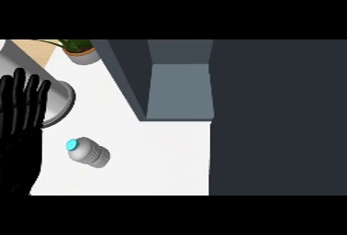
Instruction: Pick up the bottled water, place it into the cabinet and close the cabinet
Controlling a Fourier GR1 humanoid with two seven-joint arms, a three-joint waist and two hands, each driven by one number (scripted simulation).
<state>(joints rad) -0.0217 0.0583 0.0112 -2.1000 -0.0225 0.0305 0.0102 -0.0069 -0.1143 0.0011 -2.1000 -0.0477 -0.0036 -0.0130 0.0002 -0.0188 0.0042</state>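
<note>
Left hand (20, 119) rests at the view's left edge, fingers straight and spread, holding nothing.
Just right of its palm the bottled water (89, 153) stands upright on the white worktop (163, 156), blue cap upward, apart from it. Behind the fingertips sits a metal pot (58, 103); its inside is hidden. Farther right the cabinet (177, 87) stands open, its grey shelf bare. Beyond the fingertips stands a potted plant (81, 51).
</note>
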